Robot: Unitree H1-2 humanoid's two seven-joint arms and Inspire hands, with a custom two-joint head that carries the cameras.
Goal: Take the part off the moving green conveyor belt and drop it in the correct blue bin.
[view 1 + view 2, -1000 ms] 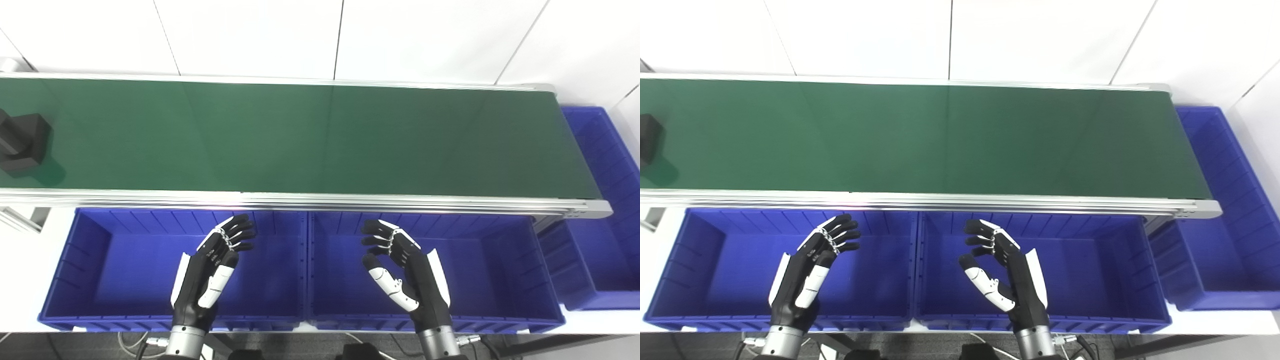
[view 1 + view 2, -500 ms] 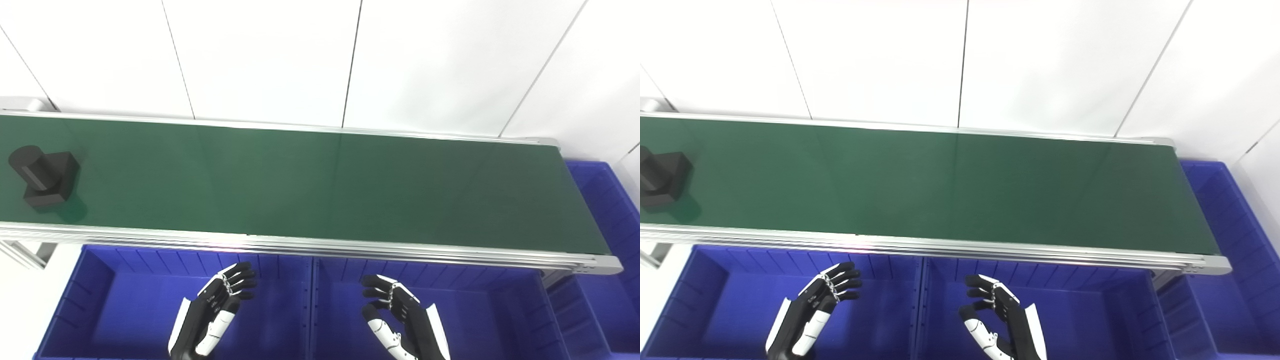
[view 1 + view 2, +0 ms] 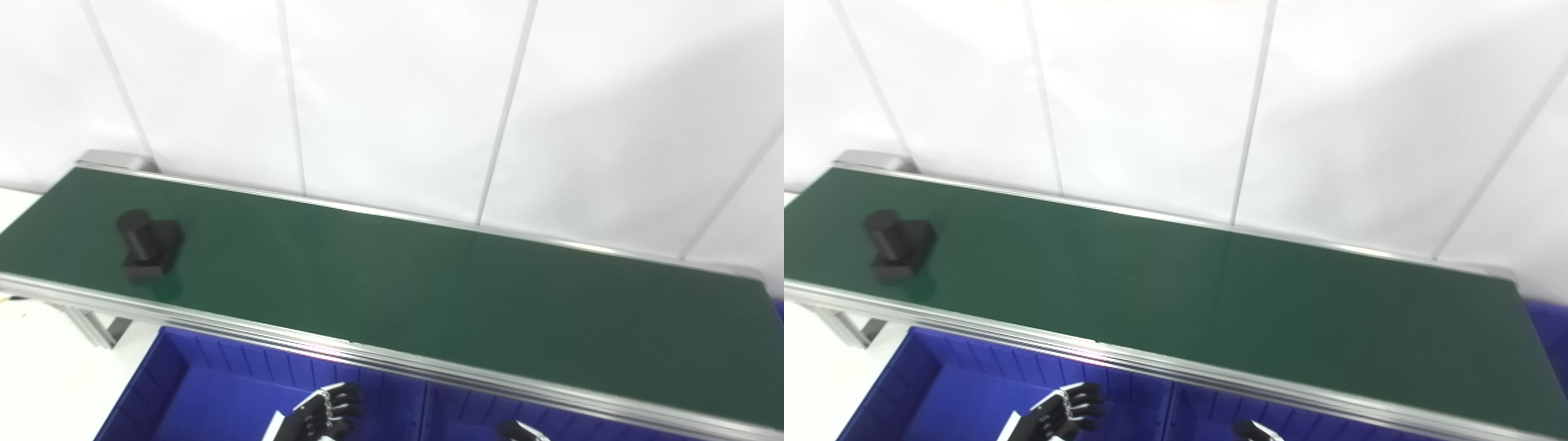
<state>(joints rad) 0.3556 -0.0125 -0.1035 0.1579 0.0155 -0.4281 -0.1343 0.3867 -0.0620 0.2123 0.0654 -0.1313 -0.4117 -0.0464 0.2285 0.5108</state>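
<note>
A black part (image 3: 149,248), a block with a short cylinder on top, rides near the left end of the green conveyor belt (image 3: 392,282). My left hand (image 3: 315,418) shows only its upper half at the bottom edge, fingers apart and holding nothing, above the left blue bin (image 3: 202,392). Just the fingertips of my right hand (image 3: 520,432) peek in at the bottom edge, too little to judge. Both hands sit below the belt's near rail, far right of the part.
A second blue bin (image 3: 465,419) lies right of the first, under the belt's aluminium near rail (image 3: 392,361). A white panelled wall stands behind the belt. Frame legs (image 3: 92,321) hold up the belt's left end.
The camera has tilted up and turned left, so the whole picture has shifted and the hands have dropped to the bottom edge. The part has travelled rightward along the belt.
</note>
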